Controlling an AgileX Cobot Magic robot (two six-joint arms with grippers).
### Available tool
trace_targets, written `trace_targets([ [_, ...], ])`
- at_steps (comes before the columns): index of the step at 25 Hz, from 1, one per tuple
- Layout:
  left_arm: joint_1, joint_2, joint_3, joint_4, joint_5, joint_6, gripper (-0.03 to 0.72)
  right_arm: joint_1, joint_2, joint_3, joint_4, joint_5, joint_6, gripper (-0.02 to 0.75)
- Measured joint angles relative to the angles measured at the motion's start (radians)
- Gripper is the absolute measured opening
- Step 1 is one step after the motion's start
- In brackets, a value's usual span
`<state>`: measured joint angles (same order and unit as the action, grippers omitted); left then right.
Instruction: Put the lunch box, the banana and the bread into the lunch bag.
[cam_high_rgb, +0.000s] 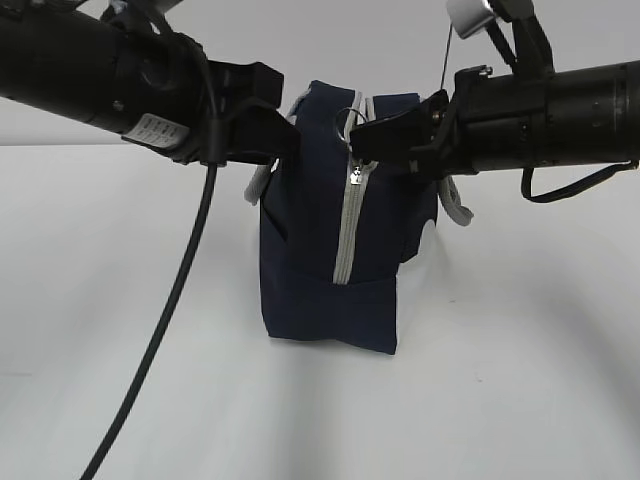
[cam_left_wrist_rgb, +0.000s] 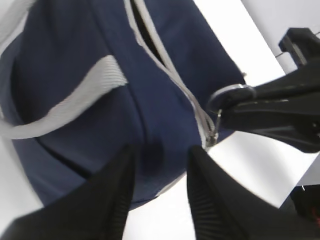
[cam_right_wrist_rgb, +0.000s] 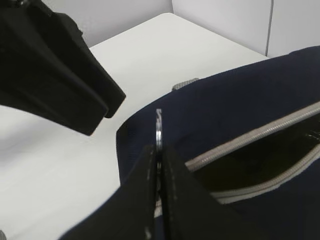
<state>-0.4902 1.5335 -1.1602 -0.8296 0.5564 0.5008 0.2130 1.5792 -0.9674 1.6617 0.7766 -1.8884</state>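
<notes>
The bag (cam_high_rgb: 330, 250) stands near the middle of the white worktop (cam_high_rgb: 520, 380). Its grey zipper (cam_high_rgb: 348, 215) is open along the top, and I can see a dark gap there in the right wrist view. I think the job is nearly done: the bag is about to be zipped shut, and the things are most likely packed. I cannot see the lunch box, the banana or the bread anywhere, so all three are most likely in the bag already.

The right gripper (cam_high_rgb: 362, 138) is up at the top end of the bag. Its jaws are squeezed tight on the metal ring (cam_right_wrist_rgb: 158, 127) of the zipper pull. The ring sticks up thin between them.

The left gripper (cam_left_wrist_rgb: 160, 192) is on the other side of that same top end, right at the blue cloth. Its jaws stand partly apart. The cloth shows in the gap between them, but I cannot tell if they pinch it or just sit close to it. A grey strap (cam_left_wrist_rgb: 75, 102) lies across the bag's side above them.
</notes>
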Motion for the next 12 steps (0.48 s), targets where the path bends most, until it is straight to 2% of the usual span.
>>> trace_targets([
  [12,-0.009,0.050,-0.002,-0.002,-0.012,0.015,0.281,0.000,0.000,0.000,0.000,0.024,0.010,0.000],
])
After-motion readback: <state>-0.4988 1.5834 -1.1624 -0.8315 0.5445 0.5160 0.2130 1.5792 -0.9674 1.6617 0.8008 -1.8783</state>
